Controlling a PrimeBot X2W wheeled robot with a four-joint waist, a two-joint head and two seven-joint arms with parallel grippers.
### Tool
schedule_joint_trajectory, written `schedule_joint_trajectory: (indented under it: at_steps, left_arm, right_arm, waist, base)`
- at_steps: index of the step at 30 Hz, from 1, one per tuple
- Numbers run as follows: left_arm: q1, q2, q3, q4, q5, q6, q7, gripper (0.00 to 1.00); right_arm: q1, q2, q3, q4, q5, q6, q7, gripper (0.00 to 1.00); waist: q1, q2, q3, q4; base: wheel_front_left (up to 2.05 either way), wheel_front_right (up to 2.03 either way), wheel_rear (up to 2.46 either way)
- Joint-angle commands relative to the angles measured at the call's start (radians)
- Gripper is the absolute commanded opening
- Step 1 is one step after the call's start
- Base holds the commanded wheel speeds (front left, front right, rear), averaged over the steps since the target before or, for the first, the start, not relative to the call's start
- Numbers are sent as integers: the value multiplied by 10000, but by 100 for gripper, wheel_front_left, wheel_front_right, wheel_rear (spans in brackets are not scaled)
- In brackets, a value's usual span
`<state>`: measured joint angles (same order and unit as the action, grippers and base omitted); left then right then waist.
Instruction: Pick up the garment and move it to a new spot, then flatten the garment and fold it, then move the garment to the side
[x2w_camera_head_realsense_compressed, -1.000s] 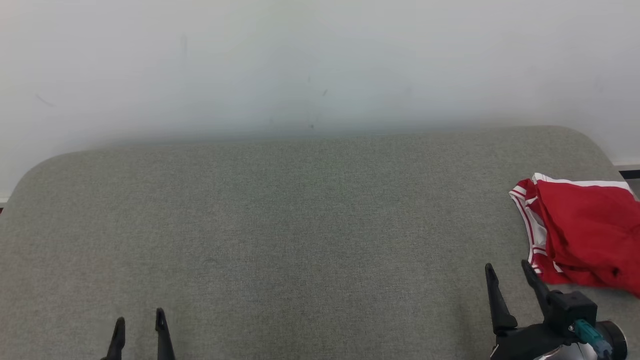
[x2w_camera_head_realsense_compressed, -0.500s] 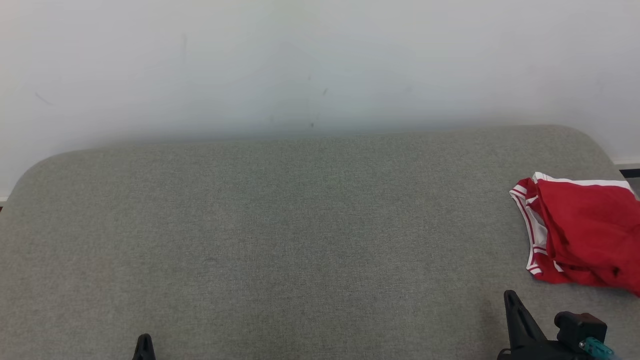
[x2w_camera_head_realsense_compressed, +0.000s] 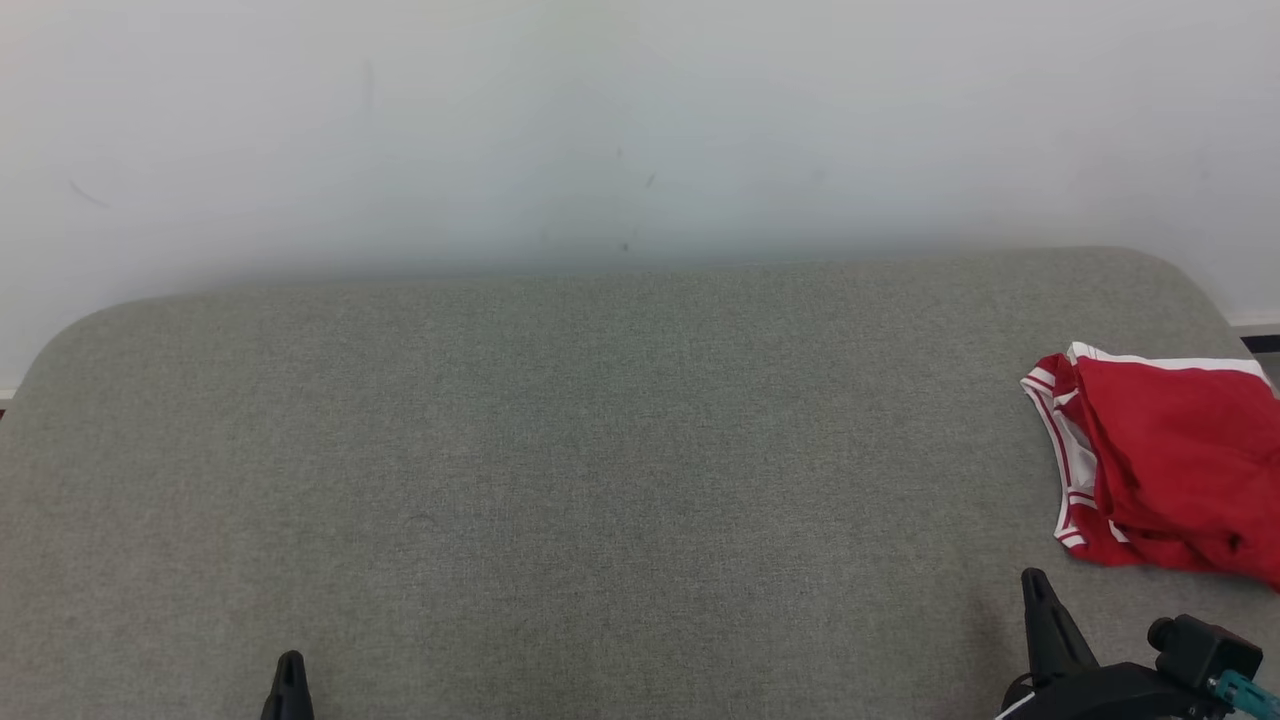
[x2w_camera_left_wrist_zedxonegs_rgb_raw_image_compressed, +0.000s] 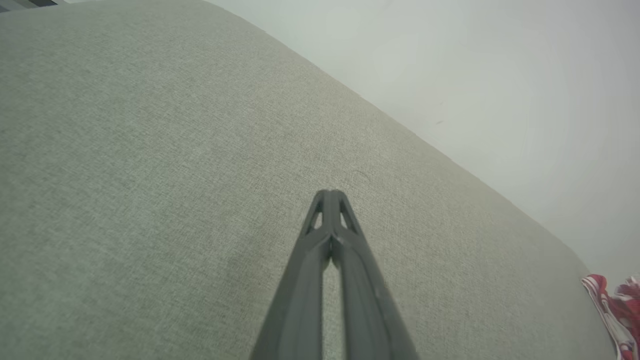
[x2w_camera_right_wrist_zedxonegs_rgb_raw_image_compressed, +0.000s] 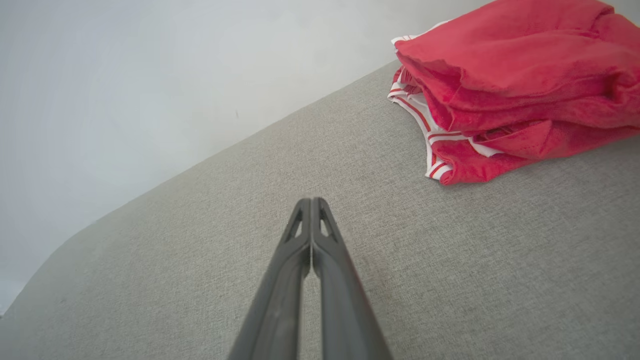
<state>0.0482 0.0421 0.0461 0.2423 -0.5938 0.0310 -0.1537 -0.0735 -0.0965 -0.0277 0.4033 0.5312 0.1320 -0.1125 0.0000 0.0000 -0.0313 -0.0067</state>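
Garment (x2w_camera_right_wrist_zedxonegs_rgb_raw_image_compressed: 510, 75) lies folded just ahead-right of my right pincer (x2w_camera_right_wrist_zedxonegs_rgb_raw_image_compressed: 311, 200); it and my left pincer (x2w_camera_left_wrist_zedxonegs_rgb_raw_image_compressed: 330, 192) are pinched empty. Nearly finished, I judge.

Both grippers, left gripper (x2w_camera_left_wrist_zedxonegs_rgb_raw_image_compressed: 330, 197) and right gripper (x2w_camera_right_wrist_zedxonegs_rgb_raw_image_compressed: 311, 205), closed, empty.

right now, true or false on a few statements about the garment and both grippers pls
1. The red garment lies at the right end of the grey padded surface. True.
2. The right gripper is clamped on the garment. False: it is shut on nothing, short of the garment.
3. The left gripper stands wide open. False: its fingers are pressed together, empty.
4. The garment has white striped trim. True.
5. The garment is spread out flat. False: it lies in rumpled, stacked layers.
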Motion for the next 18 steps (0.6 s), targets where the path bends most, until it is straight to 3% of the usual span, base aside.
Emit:
schedule_joint_trajectory:
  at_steps: [1, 18]
  left_arm:
    - [-281, 42, 66, -142, -437, -89, 90, 0]
    - [-603, 57, 211, -112, -2689, -445, 686, 0]
  right_arm:
    - [-235, 0, -65, -226, 473, -5, 89, 0]
    - [-276, 105, -250, -556, 2854, -8, 593, 0]
  waist:
    - [0, 0, 6, 1]
    - [0, 0, 60, 12]
  base:
    - [0, 0, 0]
    - [0, 0, 0]
